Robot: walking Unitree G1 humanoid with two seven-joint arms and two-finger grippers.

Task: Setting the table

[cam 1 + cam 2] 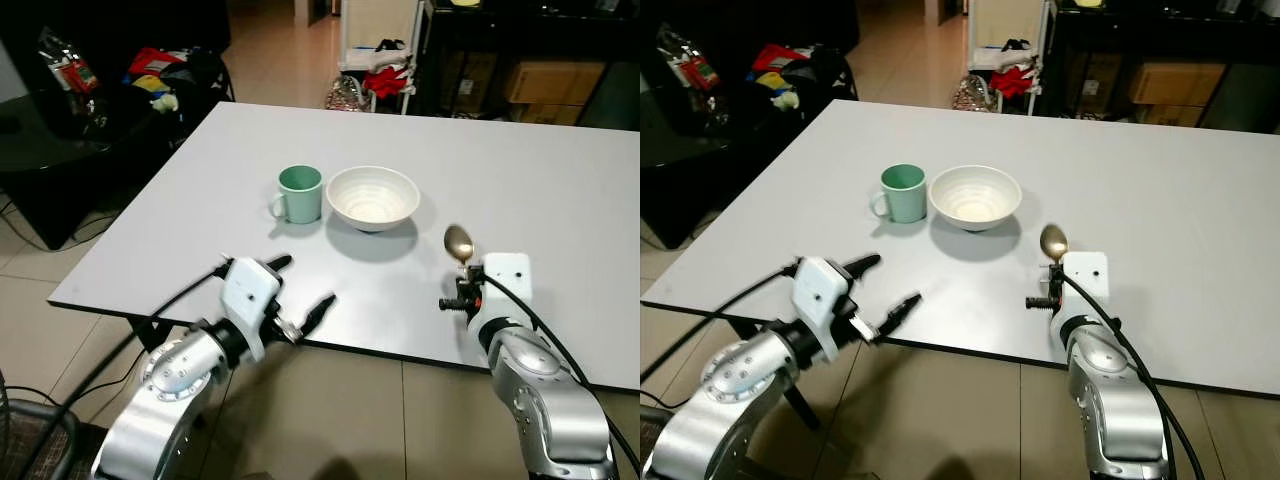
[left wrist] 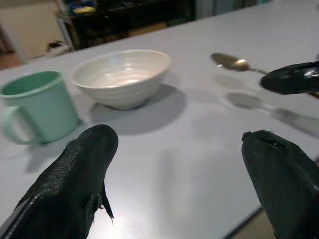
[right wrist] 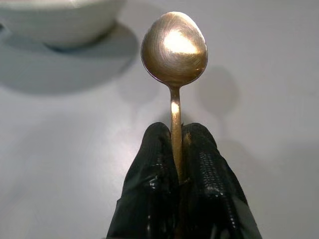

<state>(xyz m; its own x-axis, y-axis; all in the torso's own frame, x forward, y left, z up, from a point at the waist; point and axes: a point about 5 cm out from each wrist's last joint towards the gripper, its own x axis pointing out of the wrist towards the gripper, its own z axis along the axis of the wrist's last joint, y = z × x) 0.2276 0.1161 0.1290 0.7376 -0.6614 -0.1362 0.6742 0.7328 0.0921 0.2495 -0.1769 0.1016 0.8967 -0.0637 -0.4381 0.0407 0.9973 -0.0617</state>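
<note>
Right tool [image 3: 180, 149] pinches spoon [image 3: 174, 47] beside bowl [image 1: 372, 196]; left tool [image 1: 300, 292] spread over table [image 1: 560, 190] edge

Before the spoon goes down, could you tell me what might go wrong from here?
1. The right gripper pinches the spoon handle close to the spoon's head, so the spoon could pivot or slip as it is lowered.
2. The bowl sits close on the spoon's left; drifting that way could knock it.
3. The open left gripper hovers at the table edge near the mug, which a forward move might bump.
</note>
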